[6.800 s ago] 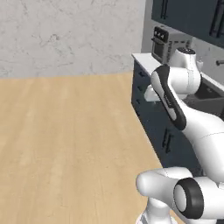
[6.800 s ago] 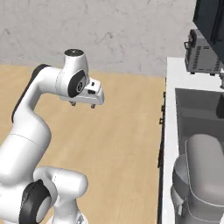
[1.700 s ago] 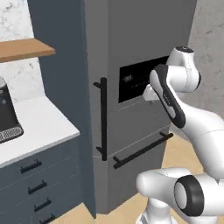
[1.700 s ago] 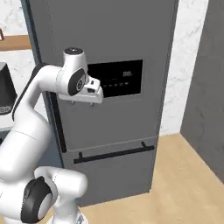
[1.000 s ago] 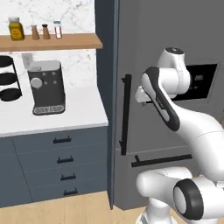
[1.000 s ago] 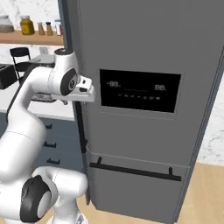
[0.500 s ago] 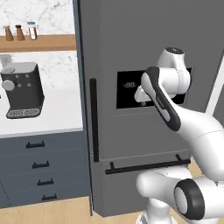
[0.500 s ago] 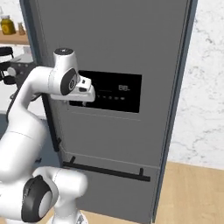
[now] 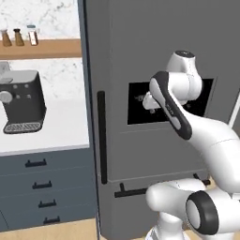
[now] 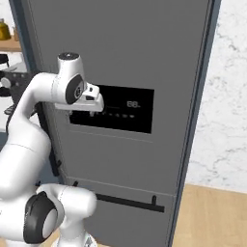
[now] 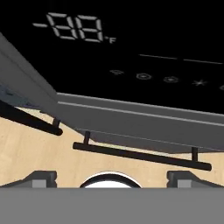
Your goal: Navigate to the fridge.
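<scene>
Fridge [image 9: 140, 70] filling your forward view, closer and more centred than half second ago, since base is driving and whole scene is shifting. Counter [image 9: 51, 133] sliding further left. Coffee machine [image 9: 21, 101] sitting on it, now nearer left edge. Black dispenser panel [image 10: 128, 113] facing you mid-door; drawer handle [image 10: 130, 202] running below. Gripper [image 10: 91, 107] hanging just before panel, fingers spread apart, gripping nothing.

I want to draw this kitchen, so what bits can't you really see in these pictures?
- Fridge: top cut off by the frame edges in both base views.
- Dispenser panel: partly behind the white arm, left base view.
- Shelf jars: too small to read.
- Claw: only fingertips peek up, hand view.
</scene>
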